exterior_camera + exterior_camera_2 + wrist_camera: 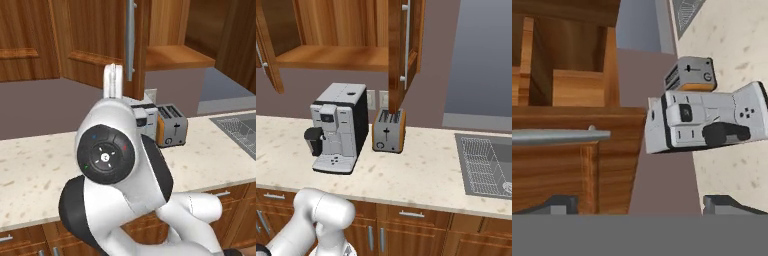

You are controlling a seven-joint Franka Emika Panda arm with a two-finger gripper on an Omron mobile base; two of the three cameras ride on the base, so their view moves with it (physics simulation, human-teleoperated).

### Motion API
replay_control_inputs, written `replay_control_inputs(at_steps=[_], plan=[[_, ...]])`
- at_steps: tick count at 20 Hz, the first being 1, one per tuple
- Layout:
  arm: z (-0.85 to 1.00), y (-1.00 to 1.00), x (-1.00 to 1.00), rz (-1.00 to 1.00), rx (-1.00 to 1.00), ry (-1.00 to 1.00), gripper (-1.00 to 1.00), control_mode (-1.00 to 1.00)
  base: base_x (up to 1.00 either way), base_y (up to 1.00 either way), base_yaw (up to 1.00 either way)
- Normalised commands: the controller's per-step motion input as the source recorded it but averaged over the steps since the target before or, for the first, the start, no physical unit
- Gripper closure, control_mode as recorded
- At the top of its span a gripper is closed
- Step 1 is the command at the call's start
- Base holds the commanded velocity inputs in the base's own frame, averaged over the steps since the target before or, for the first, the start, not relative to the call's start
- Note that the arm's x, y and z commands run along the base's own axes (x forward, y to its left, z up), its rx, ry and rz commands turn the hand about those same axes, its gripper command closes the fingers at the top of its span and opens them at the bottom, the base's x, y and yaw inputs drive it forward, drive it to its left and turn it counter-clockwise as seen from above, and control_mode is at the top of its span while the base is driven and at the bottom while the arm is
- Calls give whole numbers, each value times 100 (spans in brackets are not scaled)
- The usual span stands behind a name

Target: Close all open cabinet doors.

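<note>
Two cabinet doors of one upper cabinet stand open. In the right base view the right door (398, 50) juts out edge-on above the toaster, its bar handle (406, 40) facing right, and the left door (268, 50) hangs open at the frame's left edge. The left base view shows an open door (100, 35) with its handle (131, 40) and the bare shelf (175, 55) behind it. In the rolled hand view my gripper (643, 207) is open and empty, some way back from a door (572, 165) and its handle (562, 136).
A coffee machine (338, 127) and a toaster (388, 131) stand on the speckled counter (421, 175) under the open cabinet. A sink (486, 165) lies to the right. Drawer fronts (411, 215) run below the counter. My arm's wrist and forearm fill the middle of the left base view.
</note>
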Motion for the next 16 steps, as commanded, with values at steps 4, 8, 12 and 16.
replay_control_inputs(at_steps=[4, 8, 12, 16], plan=[[12, 2, 43, -17, 1, -12, -100, -100, 0, 0, 0], [0, 0, 59, -12, 0, -7, -100, -100, 0, 0, 0], [0, -3, 63, -11, 0, -6, -100, -100, 0, 0, 0], [0, -9, 65, -10, 1, -1, -100, -100, 0, 0, 0]])
